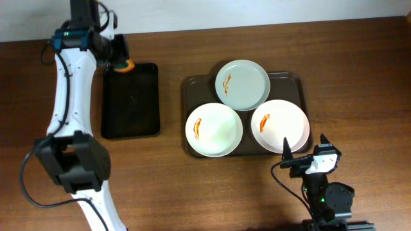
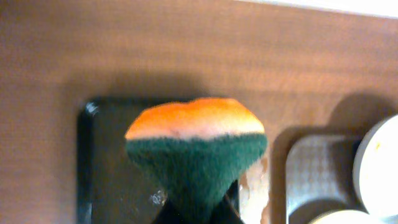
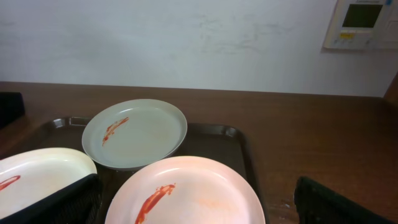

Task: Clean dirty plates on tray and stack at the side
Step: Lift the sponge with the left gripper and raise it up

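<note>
- Three round plates lie on the brown tray [image 1: 196,93], set in a triangle.
- The far plate [image 1: 243,85] is pale green-grey and has a short red-orange smear near its left edge.
- The left plate [image 1: 214,129] and the right plate [image 1: 280,126] are whiter, and each has a red streak on its left half.
- The far plate's near edge meets the rims of the other two. Whether it rests on them cannot be told.
- In the right wrist view the far plate [image 3: 135,134] sits behind the right plate [image 3: 193,193], with the left plate [image 3: 37,174] at the lower left.
- The right gripper [image 1: 304,144] is at the tray's near right corner, just beside the right plate. Its fingers are spread wide and hold nothing. In its own camera the fingers [image 3: 56,205] frame that plate from both sides.
- The sponge [image 1: 123,64] has an orange body and a dark green scouring face. It is pinched in the left gripper [image 1: 119,61] over the far end of the black tray [image 1: 130,102].
- In the left wrist view the sponge [image 2: 196,146] bulges out above the closed fingertips [image 2: 180,214].
- The black tray lies on the wooden table [image 1: 167,192], left of the brown tray with a strip of table between them.
- A wall panel [image 3: 360,23] hangs at the upper right of the right wrist view.
</note>
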Tool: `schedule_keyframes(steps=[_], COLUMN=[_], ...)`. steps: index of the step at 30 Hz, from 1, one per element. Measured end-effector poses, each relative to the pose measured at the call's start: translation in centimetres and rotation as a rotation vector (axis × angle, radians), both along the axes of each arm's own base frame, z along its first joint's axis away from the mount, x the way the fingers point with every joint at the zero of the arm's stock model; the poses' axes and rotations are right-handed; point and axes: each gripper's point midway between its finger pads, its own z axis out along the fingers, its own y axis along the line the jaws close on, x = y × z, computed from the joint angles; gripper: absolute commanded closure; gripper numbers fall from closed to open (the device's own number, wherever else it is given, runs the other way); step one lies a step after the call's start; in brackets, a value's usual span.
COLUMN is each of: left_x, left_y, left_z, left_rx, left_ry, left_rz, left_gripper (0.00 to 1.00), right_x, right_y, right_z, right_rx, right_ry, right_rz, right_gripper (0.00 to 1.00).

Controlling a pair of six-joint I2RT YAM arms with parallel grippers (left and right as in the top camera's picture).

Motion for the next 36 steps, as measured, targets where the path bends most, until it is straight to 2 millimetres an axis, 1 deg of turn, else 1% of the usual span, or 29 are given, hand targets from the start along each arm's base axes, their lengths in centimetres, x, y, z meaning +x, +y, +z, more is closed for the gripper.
schedule_keyframes(steps=[1, 2, 3, 5, 7, 9, 10, 12, 14, 16, 18, 20, 21, 22, 23, 25, 26, 27, 28, 29, 30, 31, 32, 34, 36], left_x=[-0.3, -1.0, -1.7, -2.6, -3.4, -4.2, -4.2, -3.8, -3.5, -2.8, -2.7, -2.7, -2.6, -2.6, -2.6, -2.6, -3.4, -4.0, -4.8, -4.9, -4.7, -4.3, -3.8, -3.0, -3.1], left_y=[0.4, 1.2, 1.7, 2.3, 1.6, -0.3, -1.1, -1.7, -1.9, -1.1, -0.7, -0.9, -1.0, -1.0, -0.4, 1.7, 3.2, 3.5, 3.2, 2.8, 2.0, 1.4, 1.0, 0.7, 1.3], left_z=[-2.0, -4.3, -5.4, -5.9, -6.2, -5.6, -4.8, -3.9, -3.3, -2.3, -1.2, 0.2, 0.6, 0.3, -0.9, -4.5, -8.1, -10.0, -11.4, -11.5, -11.1, -10.3, -8.9, -4.4, 1.4], left_rx=[-0.064, -0.155, -0.225, -0.342, -0.439, -0.573, -0.644, -0.719, -0.771, -0.829, -0.887, -0.944, -0.956, -0.933, -0.853, -0.598, -0.396, -0.319, -0.274, -0.272, -0.286, -0.307, -0.326, -0.326, -0.255], left_ry=[0.035, 0.091, 0.122, 0.143, 0.168, 0.195, 0.197, 0.192, 0.202, 0.175, 0.165, 0.161, 0.16, 0.156, 0.158, 0.164, 0.204, 0.228, 0.258, 0.262, 0.245, 0.22, 0.184, 0.075, -0.052], left_rz=[0.0, 0.008, 0.015, 0.02, 0.002, -0.03, -0.037, -0.025, 0.006, 0.025, 0.019, 0.007, 0.002, 0.003, 0.028, 0.084, 0.127, 0.132, 0.12, 0.101, 0.055, 0.023, -0.007, -0.045, -0.05], left_gripper=[1.0, 1.0, 1.0, 1.0, 1.0, 1.0, 1.0, 1.0, 1.0, 1.0, 1.0, 1.0, 1.0, 1.0, 1.0, 1.0, 1.0, 1.0, 1.0, 1.0, 1.0, 1.0, 1.0, 1.0, 1.0], right_x=[0.0, 0.0, 0.0, 0.0, 0.0, 0.0, 0.0, 0.0, 0.0, 0.0, 0.0, 0.0, 0.0, 0.0, 0.0, 0.0, 0.0, 0.0, 0.0, 0.0, 0.0, 0.0, 0.0, 0.0, 0.0], right_y=[0.0, 0.0, 0.0, 0.0, 0.0, 0.0, 0.0, 0.0, 0.0, 0.0, 0.0, 0.0, 0.0, 0.0, 0.0, 0.0, 0.0, 0.0, 0.0, 0.0, 0.0, 0.0, 0.0, 0.0, 0.0], right_z=[0.0, 0.0, 0.0, 0.0, 0.0, 0.0, 0.0, 0.0, 0.0, 0.0, 0.0, 0.0, 0.0, 0.0, 0.0, 0.0, 0.0, 0.0, 0.0, 0.0, 0.0, 0.0, 0.0, 0.0, 0.0], right_rx=[0.0, -0.001, 0.0, 0.0, -0.001, 0.0, 0.0, -0.001, 0.0, 0.0, 0.0, 0.0, 0.0, -0.001, 0.0, 0.0, 0.0, 0.0, 0.0, 0.0, -0.001, -0.001, 0.0, 0.0, 0.0], right_ry=[0.0, 0.0, 0.0, 0.0, 0.0, 0.0, 0.0, 0.0, 0.0, 0.0, 0.0, 0.0, 0.0, 0.0, 0.0, 0.0, 0.0, 0.0, 0.0, 0.0, 0.0, 0.0, 0.0, 0.0, 0.0], right_rz=[0.0, 0.0, 0.0, 0.0, 0.0, 0.0, 0.0, 0.0, 0.0, 0.0, 0.0, 0.0, 0.0, 0.0, 0.0, 0.0, 0.0, 0.0, 0.0, 0.0, 0.0, 0.0, 0.0, 0.0, 0.0], right_gripper=[0.02, 0.02, 0.02, 0.02, 0.02, 0.02, 0.02, 0.02, 0.02, 0.01, 0.02, 0.02, 0.02, 0.02, 0.02, 0.02, 0.02, 0.01, 0.02, 0.02, 0.02, 0.02, 0.02, 0.02, 0.02])
